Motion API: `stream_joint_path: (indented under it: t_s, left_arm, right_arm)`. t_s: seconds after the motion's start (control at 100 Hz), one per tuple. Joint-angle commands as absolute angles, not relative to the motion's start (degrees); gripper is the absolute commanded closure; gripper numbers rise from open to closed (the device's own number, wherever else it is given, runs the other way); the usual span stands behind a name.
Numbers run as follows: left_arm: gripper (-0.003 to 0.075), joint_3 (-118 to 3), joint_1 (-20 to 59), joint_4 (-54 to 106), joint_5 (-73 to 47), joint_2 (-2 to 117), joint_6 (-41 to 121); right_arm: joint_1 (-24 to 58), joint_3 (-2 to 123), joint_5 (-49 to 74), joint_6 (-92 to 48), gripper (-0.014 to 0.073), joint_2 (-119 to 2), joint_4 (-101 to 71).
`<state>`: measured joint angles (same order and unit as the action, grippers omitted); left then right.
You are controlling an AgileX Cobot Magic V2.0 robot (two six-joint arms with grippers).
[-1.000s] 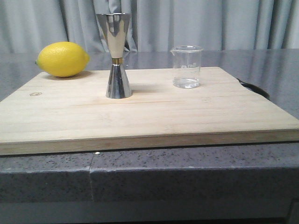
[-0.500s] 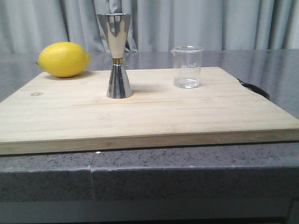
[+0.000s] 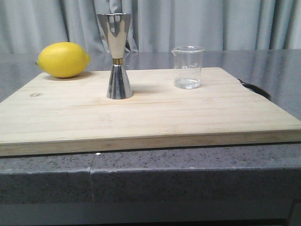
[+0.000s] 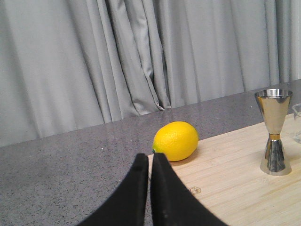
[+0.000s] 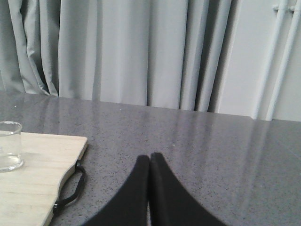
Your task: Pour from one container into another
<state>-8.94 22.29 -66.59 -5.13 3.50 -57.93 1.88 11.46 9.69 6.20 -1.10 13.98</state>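
The clear glass beaker (image 3: pixel 188 67) stands upright on the right part of the wooden board (image 3: pixel 150 113), with a little clear liquid at its bottom; its edge shows in the right wrist view as the beaker (image 5: pixel 9 146). The steel jigger (image 3: pixel 115 55) with a gold waist band stands upright left of it, also seen as the jigger (image 4: pixel 274 132). My left gripper (image 4: pixel 149 157) is shut and empty, off the board's left side near the lemon. My right gripper (image 5: pixel 149 159) is shut and empty over the counter, right of the board. Neither gripper shows in the front view.
A yellow lemon (image 3: pixel 63 59) lies at the board's back left corner, also seen as the lemon (image 4: pixel 175 141). A black strap handle (image 5: pixel 70 188) hangs off the board's right end. Grey speckled counter (image 5: pixel 211 141) surrounds the board, with grey curtains behind.
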Motion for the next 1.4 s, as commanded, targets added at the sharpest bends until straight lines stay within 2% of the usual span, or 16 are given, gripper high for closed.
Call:
stream_joint_path:
  t_s: [0.0, 0.72, 0.84, 1.13, 1.25, 1.39]
  left_arm:
    - [0.0739, -10.4, 22.2, -66.3, -3.2, 4.0, -58.5]
    - [0.0739, -10.3, 22.2, -65.1, -2.0, 4.0, -58.5]
    - [0.0739, -10.3, 22.2, -47.9, -3.6, 4.0, -58.2]
    - [0.0739, -9.5, 22.1, -27.6, -3.5, 1.1, -27.3]
    - [0.0739, -8.3, 19.8, -17.0, -3.3, -1.7, -14.0]
    - [0.0739, -5.1, 15.4, -12.0, 0.3, -1.8, -10.2]
  right_arm:
    - [1.5, 12.7, 5.3, 5.5, 0.0664, -1.7, 13.8]
    - [1.5, 12.7, 4.9, 5.5, 0.0664, -1.7, 13.8]
    - [1.5, 12.7, 4.9, 5.5, 0.0664, -1.7, 13.8]
    - [1.5, 12.7, 4.9, 5.5, 0.0664, -1.7, 13.8]
    - [1.5, 12.7, 4.9, 5.5, 0.0664, -1.7, 13.8]
    - [1.5, 12.7, 4.9, 5.5, 0.0664, -1.7, 13.8]
